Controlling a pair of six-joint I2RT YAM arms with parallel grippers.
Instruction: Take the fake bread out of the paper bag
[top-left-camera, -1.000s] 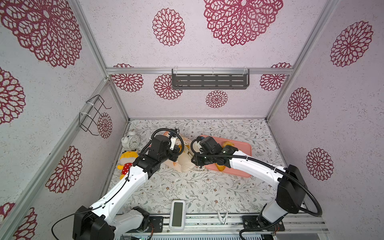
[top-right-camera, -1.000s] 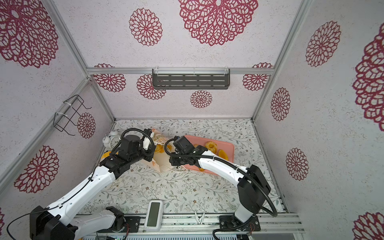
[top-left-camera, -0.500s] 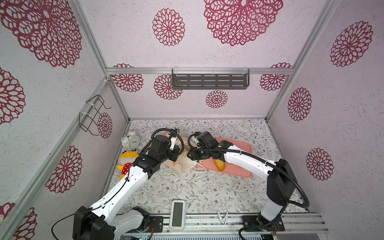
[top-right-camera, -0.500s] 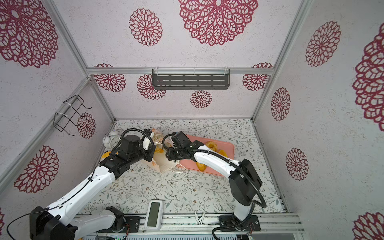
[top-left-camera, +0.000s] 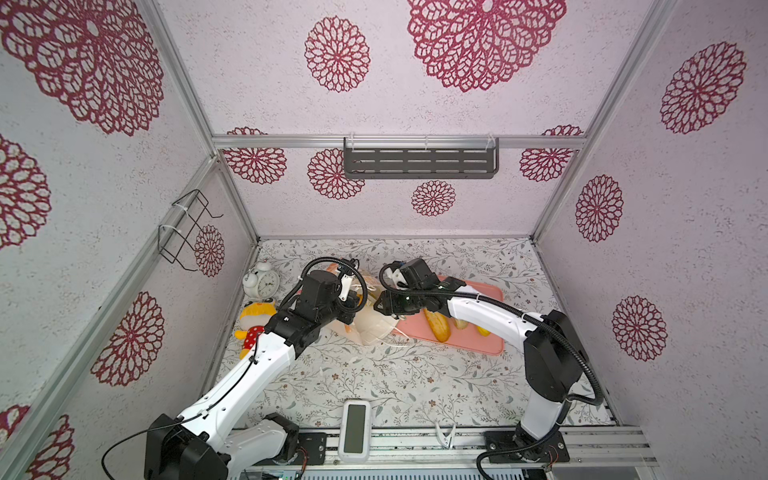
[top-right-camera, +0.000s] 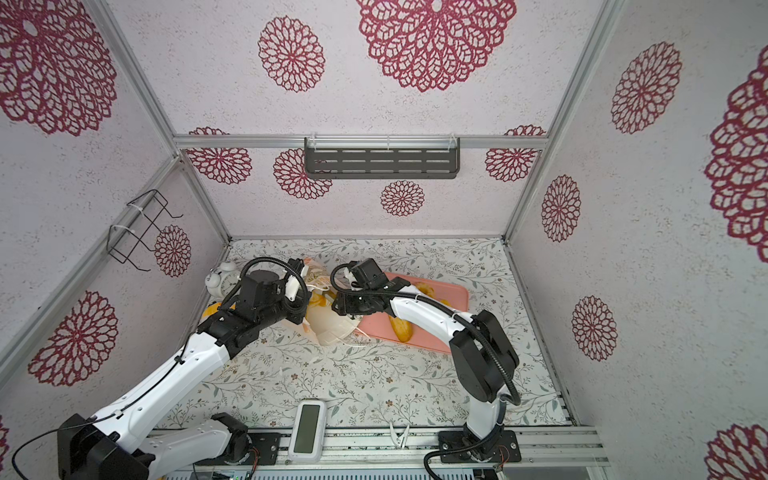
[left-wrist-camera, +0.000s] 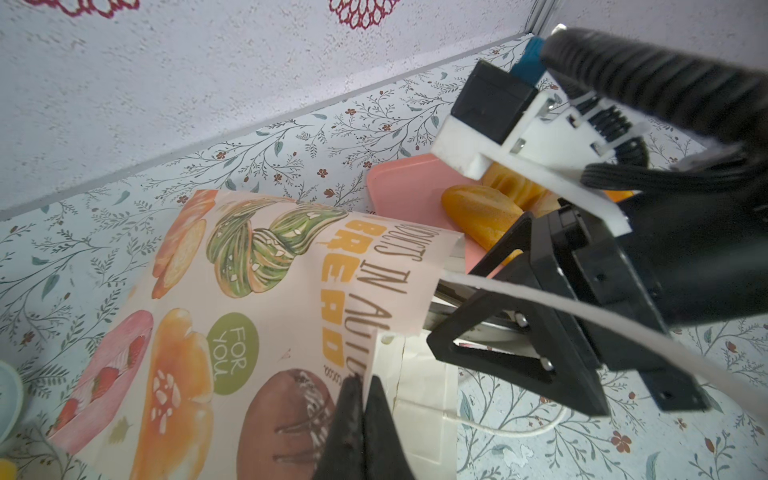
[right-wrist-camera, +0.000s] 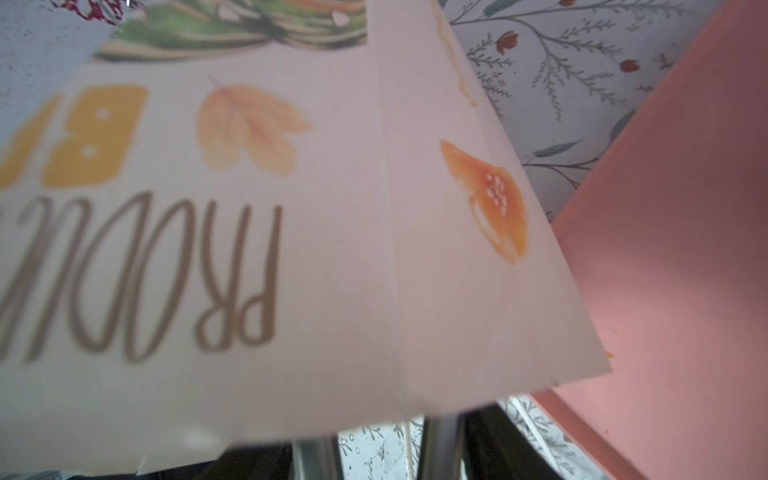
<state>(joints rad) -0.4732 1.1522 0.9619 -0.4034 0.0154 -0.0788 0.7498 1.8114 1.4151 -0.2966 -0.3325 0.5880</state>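
"Where was the bag?"

"The cream-white paper bag, printed with breads, lay on its side on the floral tabletop, with its mouth beside a flat pink tray."

"And the grippers?"

"The left gripper was pinched tight on the bag's rim. The right gripper sat at the mouth, fingers apart."

"The bread?"

"A glossy golden toy baguette and a fluted orange bun lay on the tray."

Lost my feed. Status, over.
Left gripper jaws shut on paper bag rim. Right gripper jaws open at its mouth. Baguette on tray. Cord handle crosses right gripper.
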